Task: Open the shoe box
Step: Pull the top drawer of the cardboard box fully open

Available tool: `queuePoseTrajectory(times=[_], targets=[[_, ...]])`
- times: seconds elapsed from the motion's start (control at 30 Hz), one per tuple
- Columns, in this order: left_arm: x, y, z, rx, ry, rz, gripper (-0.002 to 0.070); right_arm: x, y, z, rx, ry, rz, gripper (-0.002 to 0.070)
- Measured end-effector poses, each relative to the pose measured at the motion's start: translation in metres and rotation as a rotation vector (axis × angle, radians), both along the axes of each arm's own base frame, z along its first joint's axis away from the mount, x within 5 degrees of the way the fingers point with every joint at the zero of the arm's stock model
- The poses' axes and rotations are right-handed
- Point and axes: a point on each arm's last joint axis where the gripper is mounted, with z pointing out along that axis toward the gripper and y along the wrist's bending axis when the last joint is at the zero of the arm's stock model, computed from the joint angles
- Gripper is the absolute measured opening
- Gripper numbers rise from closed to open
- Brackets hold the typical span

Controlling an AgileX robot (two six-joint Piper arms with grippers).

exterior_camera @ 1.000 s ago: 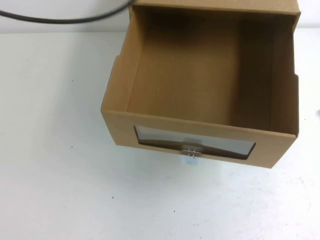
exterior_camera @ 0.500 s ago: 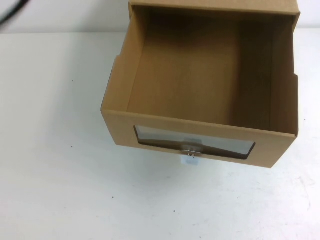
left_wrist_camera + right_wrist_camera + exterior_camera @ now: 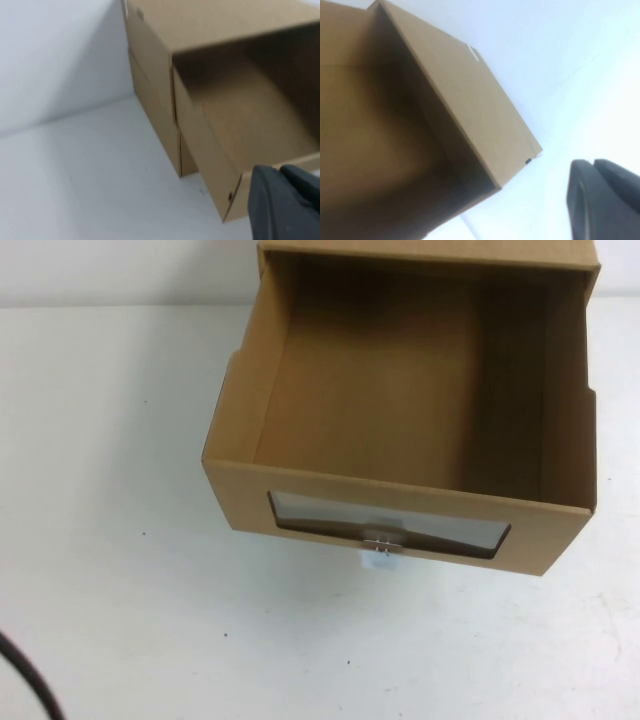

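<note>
From the high view, the shoe box (image 3: 400,370) sits toward the far side of the white tabletop (image 3: 110,440), right of centre. Its drawer (image 3: 370,420) is pulled out of the outer sleeve (image 3: 430,248) toward the robot, with the bare cardboard inside showing. The front panel (image 3: 245,500) has a clear window (image 3: 390,523), and a small pull tab (image 3: 379,552) hangs below it. A dark cable (image 3: 25,680) curves across the near left corner. Neither pincer appears here.

In the left wrist view, the left pincer (image 3: 278,174) hangs beside the box's left flank, apart from the cardboard. Its dark fingers are clenched together and grasp nothing. The drawer juts out of the sleeve.

In the right wrist view, the right pincer (image 3: 592,165) hovers off the box's right side over bare tabletop. It is clenched and empty, clear of the drawer wall.
</note>
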Motion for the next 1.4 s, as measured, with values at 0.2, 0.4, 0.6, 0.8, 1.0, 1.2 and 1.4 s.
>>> queuePoseTrajectory(times=[0.2,0.4,0.6,0.8,1.0,1.2,1.4], targets=[[0.017,-0.002,-0.049,-0.028,0.072,0.029,-0.0004,0.0,0.0,-0.002,-0.006,0.005,-0.007,-0.0019],[0.021,-0.002,-0.055,-0.048,0.048,0.048,-0.0004,0.001,0.0,-0.002,-0.006,0.005,-0.009,-0.0019],[0.022,-0.002,-0.056,-0.052,0.044,0.051,-0.0004,0.001,0.0,-0.002,-0.006,0.005,-0.009,-0.0019],[0.022,-0.002,-0.055,-0.055,0.041,0.051,-0.0004,0.001,0.0,-0.002,-0.006,0.005,-0.009,-0.0019],[0.024,0.006,-0.065,-0.072,-0.037,0.136,-0.0004,0.0,0.0,-0.002,-0.006,0.003,-0.002,-0.0019],[0.014,0.021,-0.104,-0.121,-0.067,0.29,-0.0004,0.0,0.001,-0.002,-0.005,0.0,0.01,-0.0019],[-0.003,0.033,-0.169,-0.127,-0.055,0.415,-0.0004,0.0,0.002,-0.002,-0.005,-0.001,0.014,-0.0019]])
